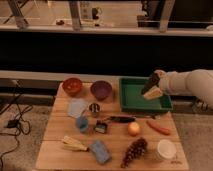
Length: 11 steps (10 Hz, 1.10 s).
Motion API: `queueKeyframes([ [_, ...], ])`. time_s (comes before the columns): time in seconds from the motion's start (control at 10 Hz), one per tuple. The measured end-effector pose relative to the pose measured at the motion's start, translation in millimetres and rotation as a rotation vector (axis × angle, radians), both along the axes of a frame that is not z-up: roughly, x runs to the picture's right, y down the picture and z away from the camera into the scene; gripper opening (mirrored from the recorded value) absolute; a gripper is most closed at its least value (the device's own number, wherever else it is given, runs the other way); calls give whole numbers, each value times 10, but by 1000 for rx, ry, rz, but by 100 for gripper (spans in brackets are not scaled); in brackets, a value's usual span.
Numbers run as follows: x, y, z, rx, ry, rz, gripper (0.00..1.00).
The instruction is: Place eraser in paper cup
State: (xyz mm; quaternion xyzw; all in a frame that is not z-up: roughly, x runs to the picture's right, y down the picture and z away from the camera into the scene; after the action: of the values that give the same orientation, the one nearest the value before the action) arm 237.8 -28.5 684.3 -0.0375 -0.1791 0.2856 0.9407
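As arm extends from right, gripper hovers over green tray.

The single white arm reaches in from the right edge of the scene, its thick forearm running almost level toward the left. At its end the wrist bends downward. The gripper hangs in the far right part of the scene, its dark-and-tan tip angled down and left.
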Motion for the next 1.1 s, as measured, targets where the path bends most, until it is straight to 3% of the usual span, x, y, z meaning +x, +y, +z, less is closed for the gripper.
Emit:
queueKeyframes([
  [0.3,316,123,129,-27,44,28,0],
  [0.5,399,163,99,-36,64,35,0],
  [1.1,594,626,-343,-73,98,24,0],
])
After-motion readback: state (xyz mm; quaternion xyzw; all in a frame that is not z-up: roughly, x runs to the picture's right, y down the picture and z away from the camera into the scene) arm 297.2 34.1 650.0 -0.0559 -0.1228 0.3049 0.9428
